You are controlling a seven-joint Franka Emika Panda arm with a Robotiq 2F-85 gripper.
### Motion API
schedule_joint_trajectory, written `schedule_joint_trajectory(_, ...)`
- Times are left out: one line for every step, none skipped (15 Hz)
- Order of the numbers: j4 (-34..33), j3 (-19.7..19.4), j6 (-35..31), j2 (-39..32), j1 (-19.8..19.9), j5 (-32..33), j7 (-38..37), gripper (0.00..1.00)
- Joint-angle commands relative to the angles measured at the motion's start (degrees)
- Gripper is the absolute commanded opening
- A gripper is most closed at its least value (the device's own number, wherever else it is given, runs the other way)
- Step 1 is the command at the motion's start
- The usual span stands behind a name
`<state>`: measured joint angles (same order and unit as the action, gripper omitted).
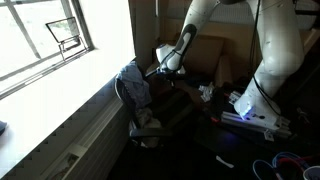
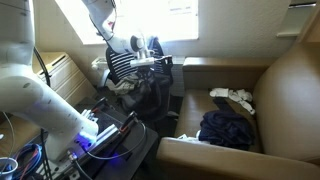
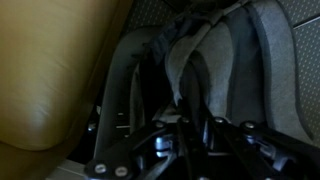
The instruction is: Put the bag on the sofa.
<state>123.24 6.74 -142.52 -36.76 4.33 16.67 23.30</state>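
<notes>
Cloth [image 2: 228, 131] lies slumped on the sofa [image 2: 290, 80] seat, but the placing looks still to come — the tool [image 2: 152, 60] hangs well apart, up by the chair [image 2: 125, 68], nearly shut, most likely on something — and the carry to the sofa seems left.

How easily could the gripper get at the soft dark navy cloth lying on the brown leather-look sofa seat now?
Probably yes. The soft dark navy cloth lies uncovered on the brown leather-look sofa, open from above. The gripper is apart from it, at the cloth-draped swivel chair.
</notes>
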Motion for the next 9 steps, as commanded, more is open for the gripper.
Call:
schedule_joint_trajectory(3.40, 3.23, 5.36, 9.34, 0.05, -4.78, 2.58, 0.03)
schedule_joint_trajectory(3.65, 4.23, 6.79, 11.67, 0.05, -6.43, 3.06, 0.03)
schedule_joint_trajectory(3.70, 5.08, 8.97, 14.39, -0.37, -8.18, 3.00, 0.03)
schedule_joint_trajectory(3.32, 5.59, 10.80, 16.52, -0.87, -9.69, 2.80, 0.03)
schedule_joint_trajectory(2.55, 6.08, 13.28, 18.69, -1.30, -11.39, 2.72, 0.03)
schedule_joint_trajectory(2.18, 6.17, 15.12, 21.17, -2.07, -12.70, 1.86, 0.03)
schedule_joint_trajectory(1.47, 6.02, 16.91, 23.28, -2.94, -13.70, 1.12, 0.03)
schedule_joint_trajectory(0.99, 5.80, 18.48, 25.54, -4.03, -14.55, -0.05, 0.03)
schedule_joint_trajectory(0.52, 5.50, 19.67, 27.40, -4.99, -15.20, -1.10, 0.03)
